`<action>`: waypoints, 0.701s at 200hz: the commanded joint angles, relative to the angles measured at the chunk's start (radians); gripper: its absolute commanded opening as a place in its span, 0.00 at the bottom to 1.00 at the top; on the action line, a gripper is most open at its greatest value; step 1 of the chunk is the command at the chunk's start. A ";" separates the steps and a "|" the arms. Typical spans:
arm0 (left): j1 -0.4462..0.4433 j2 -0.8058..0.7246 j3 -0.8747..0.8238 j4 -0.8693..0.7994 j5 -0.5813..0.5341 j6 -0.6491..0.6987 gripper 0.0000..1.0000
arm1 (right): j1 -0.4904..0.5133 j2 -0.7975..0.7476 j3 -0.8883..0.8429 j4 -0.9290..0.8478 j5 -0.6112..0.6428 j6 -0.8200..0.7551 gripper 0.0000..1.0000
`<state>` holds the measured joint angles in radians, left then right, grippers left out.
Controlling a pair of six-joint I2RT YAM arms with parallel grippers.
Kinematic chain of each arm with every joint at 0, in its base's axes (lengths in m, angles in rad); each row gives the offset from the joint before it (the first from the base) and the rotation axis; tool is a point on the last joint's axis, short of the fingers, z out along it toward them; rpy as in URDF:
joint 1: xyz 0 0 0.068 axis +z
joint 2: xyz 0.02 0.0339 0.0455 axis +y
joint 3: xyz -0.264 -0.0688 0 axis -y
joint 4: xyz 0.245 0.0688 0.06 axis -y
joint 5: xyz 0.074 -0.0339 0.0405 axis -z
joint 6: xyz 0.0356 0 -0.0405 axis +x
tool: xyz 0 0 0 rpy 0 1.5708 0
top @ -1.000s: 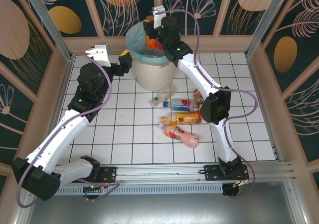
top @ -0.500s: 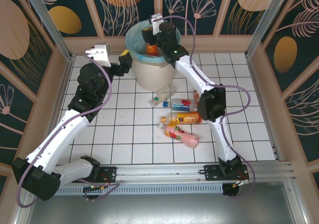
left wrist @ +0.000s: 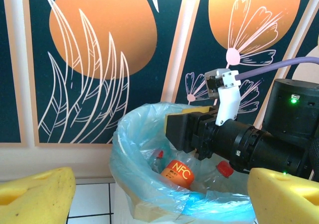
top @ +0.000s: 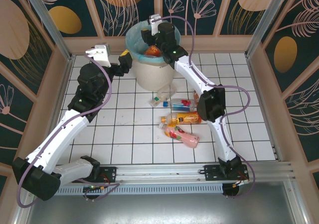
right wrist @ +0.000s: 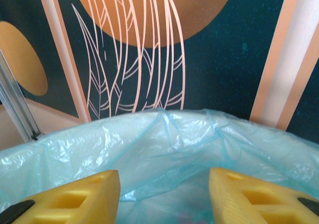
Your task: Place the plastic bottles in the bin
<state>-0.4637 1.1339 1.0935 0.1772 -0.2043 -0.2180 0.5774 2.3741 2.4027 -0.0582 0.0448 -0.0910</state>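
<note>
**Bin** (top: 149, 77): stands upright at the far side of the tabletop (top: 249, 134) and is lined with a light blue bag (left wrist: 124, 154). Inside it an orange bottle (left wrist: 178, 171) lettered NFC lies tilted. At least 2 red-capped bottles (left wrist: 224, 169) lie beside it.

**Bottles outside the bin:** these lie on their sides in a loose cluster on the tabletop, in front of the bin.
- A clear bottle (top: 163, 93) lies just beside the bin's foot.
- A blue-capped bottle (top: 158, 103) lies next to it.
- A labelled bottle (top: 182, 103), brown-orange, lies to the right of those 2.
- A yellow-orange bottle (top: 185, 118) lies further from the bin.
- A pink bottle (top: 188, 139) lies furthest from the bin.

**Right hand** (right wrist: 164, 176): it is directly above the bin's mouth. Its 2 yellow fingers (right wrist: 75, 199) are parted and grip nothing, and the bag lining is visible through the gap.

**Left hand** (top: 127, 60): it is just beside the bin's left rim, at about rim height and facing the bin. Its fingers are spread wide and hold nothing. Whether it touches the rim cannot be told.
</note>
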 commanded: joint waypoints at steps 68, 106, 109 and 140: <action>0.007 0.036 0.062 -0.044 0.099 0.014 0.89 | 0.013 -0.238 0.132 -0.309 -0.058 0.180 0.51; 0.006 0.059 0.131 -0.135 0.168 -0.005 0.88 | 0.070 -0.469 -0.110 -0.394 -0.066 0.156 0.51; 0.007 0.061 0.134 -0.144 0.176 -0.010 0.88 | 0.080 -0.488 -0.130 -0.403 -0.065 0.146 0.51; 0.006 0.054 0.099 -0.252 0.307 -0.094 0.86 | 0.212 -0.707 -0.453 -0.472 0.058 0.061 0.52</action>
<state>-0.4633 1.1896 1.2003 0.0395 -0.0292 -0.2420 0.6941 1.7782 2.1525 -0.4240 0.0177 0.0353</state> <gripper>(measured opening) 0.870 0.514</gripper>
